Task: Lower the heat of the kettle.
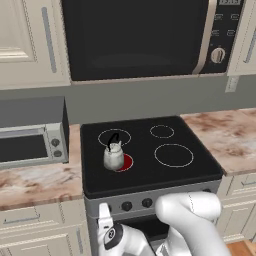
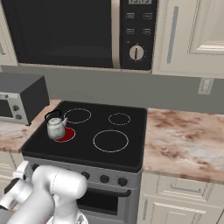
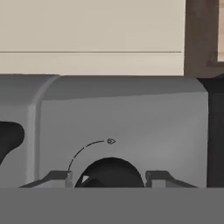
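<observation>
**A:** So where's the kettle (image 1: 113,156) sitting? Squat, rounded, whitish-grey body with a tiny lid knob and a thin black arched handle, on the front-left burner (image 1: 125,162) of the glossy black glass stove (image 1: 150,165), and that burner glows red under it. The other three rings are just thin white outlines.

**B:** Yep, same from the right base view: kettle (image 2: 56,127) on the red patch (image 2: 66,134), left side of the cooktop. Marbled brown-and-cream countertop (image 2: 183,140) on both sides, a boxy grey toaster oven (image 1: 30,135) on the left, and a dark microwave (image 1: 140,37) above with cream panelled cabinets.

**A:** And the gripper (image 3: 111,177)?

**B:** Down at the stove's matte grey front panel. In the hand view the two finger tips (image 3: 57,178) sit either side of a round black knob (image 3: 111,173), pinched in close on it, so it's closed around the knob. There's a thin curved arrow mark printed above the knob.

**A:** Anything hard to make out?

**B:** The knob's lower half is cut off at the bottom of the hand view, and there's a dark rounded shape at the left edge that I can't identify.
</observation>
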### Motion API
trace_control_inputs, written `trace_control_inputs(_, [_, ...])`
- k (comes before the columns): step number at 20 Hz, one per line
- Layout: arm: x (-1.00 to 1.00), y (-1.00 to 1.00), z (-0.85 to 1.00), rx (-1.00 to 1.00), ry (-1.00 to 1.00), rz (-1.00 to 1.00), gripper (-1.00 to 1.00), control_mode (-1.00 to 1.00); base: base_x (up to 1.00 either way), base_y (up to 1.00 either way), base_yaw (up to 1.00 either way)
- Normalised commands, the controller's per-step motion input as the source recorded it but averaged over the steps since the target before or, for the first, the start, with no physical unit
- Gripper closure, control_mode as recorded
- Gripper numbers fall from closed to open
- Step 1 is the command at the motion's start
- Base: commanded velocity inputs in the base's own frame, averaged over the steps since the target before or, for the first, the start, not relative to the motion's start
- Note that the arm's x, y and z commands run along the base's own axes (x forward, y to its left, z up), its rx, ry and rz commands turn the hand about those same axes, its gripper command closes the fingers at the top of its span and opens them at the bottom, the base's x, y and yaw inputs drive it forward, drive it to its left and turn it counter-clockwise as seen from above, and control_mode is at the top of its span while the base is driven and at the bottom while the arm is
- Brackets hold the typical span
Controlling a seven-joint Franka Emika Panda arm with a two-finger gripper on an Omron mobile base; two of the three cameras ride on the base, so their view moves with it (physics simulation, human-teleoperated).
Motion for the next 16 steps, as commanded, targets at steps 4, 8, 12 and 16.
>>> trace_control_inputs(4, [0.00,-0.04,0.11,0.34,0.00,0.00,1.00,-1.00,0.00,0.00,0.00])
trace_control_inputs(8, [0.00,-0.07,0.11,0.31,-0.01,0.00,1.00,-1.00,0.00,0.00,0.00])
trace_control_inputs(12, [0.00,-0.19,0.08,0.28,-0.03,-0.02,1.00,-1.00,0.00,0.00,0.00])
trace_control_inputs(16, [0.00,-0.23,0.04,0.29,-0.04,-0.02,1.00,-1.00,0.00,0.00,0.00])
